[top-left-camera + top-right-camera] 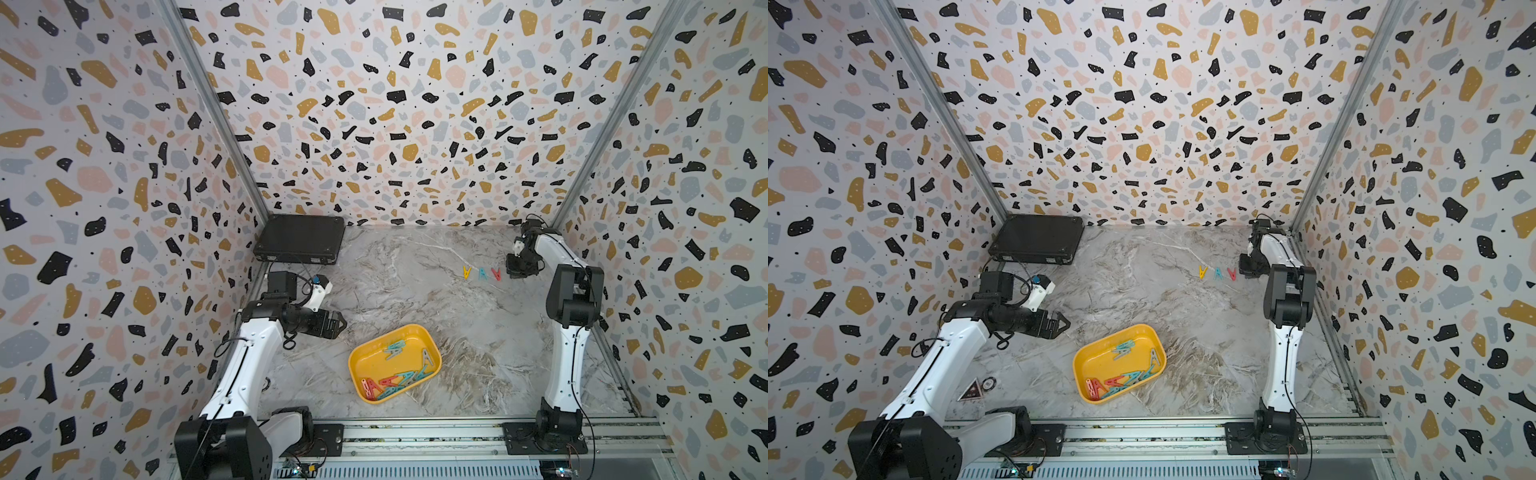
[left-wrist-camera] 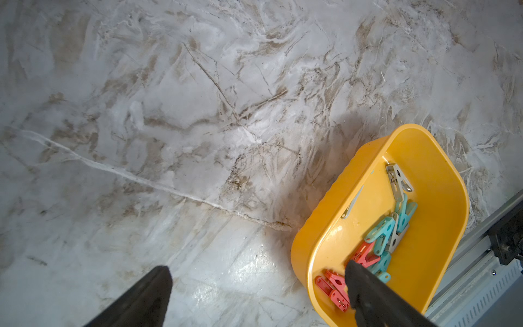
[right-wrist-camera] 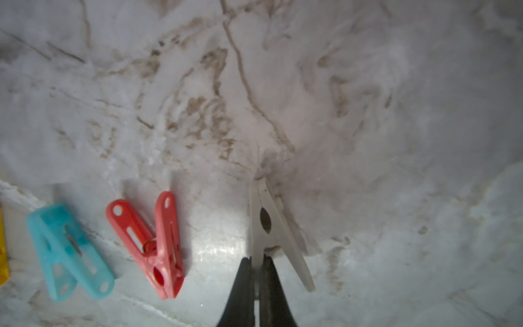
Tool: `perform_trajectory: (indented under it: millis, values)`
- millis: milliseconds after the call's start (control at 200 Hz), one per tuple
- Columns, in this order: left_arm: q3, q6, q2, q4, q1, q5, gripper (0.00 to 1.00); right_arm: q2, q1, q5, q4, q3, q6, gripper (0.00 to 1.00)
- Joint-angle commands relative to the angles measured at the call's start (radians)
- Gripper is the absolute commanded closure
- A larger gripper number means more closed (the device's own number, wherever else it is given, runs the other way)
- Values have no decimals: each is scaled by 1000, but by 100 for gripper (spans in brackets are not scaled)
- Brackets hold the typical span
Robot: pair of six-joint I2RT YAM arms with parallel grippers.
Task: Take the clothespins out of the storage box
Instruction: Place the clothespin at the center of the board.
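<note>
The yellow storage box [image 1: 417, 328] [image 1: 1142, 328] [image 2: 441, 198] lies on the marble table near the front. Several teal, red and grey clothespins [image 1: 399, 380] [image 2: 382, 235] lie inside it. A yellow clothespin [image 1: 467, 272], a teal one [image 3: 68, 252] and a red one [image 3: 152, 246] form a row on the table at the back right. My right gripper [image 3: 257, 259] [image 1: 515, 270] is shut on one leg of a grey clothespin [image 3: 264, 223], just right of that row and low over the table. My left gripper [image 2: 257, 269] [image 1: 338, 324] hangs open, left of the box and above it.
A flat black hard case [image 1: 301, 241] [image 1: 1038, 241] lies in the back left corner. A metal rail [image 1: 415, 432] with both arm bases runs along the front edge. Patterned walls close in the table on three sides.
</note>
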Motion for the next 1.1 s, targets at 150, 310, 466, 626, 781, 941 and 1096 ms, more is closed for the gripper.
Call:
perform_trajectory:
  millis: [150, 310, 466, 626, 781, 941, 1096]
  values:
    - [12, 15, -5, 0, 6, 16, 0, -4, 3, -15, -55, 25, 1, 90]
    - [11, 15, -5, -1, 6, 17, 0, -34, 3, -18, -56, 14, 11, 83]
    - [11, 15, -7, -1, 6, 17, 0, -67, 8, -29, -56, 3, 20, 74]
    - [11, 16, -9, -1, 6, 16, 0, -97, 17, -19, -63, 1, 25, 73]
    - [11, 16, -9, -1, 7, 17, 0, -159, 22, -4, -68, -21, 32, 72]
    - [11, 16, -11, -1, 6, 16, 0, -264, 34, 1, -70, -78, 46, 71]
    - [11, 14, -12, 1, 6, 9, 0, -411, 80, -13, -50, -188, 65, 69]
